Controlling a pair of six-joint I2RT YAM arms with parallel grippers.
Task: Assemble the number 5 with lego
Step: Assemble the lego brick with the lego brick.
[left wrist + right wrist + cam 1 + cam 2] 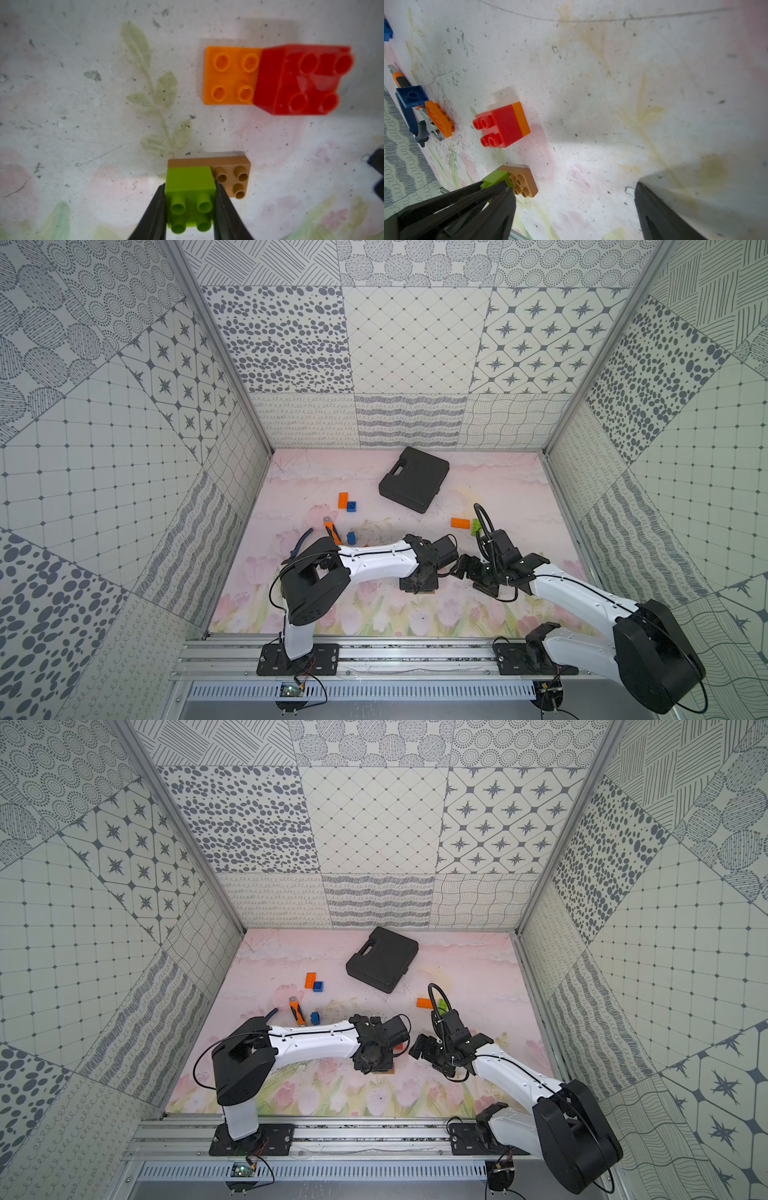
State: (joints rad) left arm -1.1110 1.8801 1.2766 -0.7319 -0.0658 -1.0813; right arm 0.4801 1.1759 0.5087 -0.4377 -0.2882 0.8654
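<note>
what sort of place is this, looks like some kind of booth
Most likely a robot test cell in a lab, not a home: a left arm and right arm bolted to an aluminium rail, patterned panels boxing in a flower-printed tabletop, and lego bricks scattered as props.

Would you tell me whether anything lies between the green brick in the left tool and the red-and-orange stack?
Nothing visible does. Only bare mat separates the green brick, gripped by the left tool atop the brown plate, from the red brick on the orange plate.
</note>
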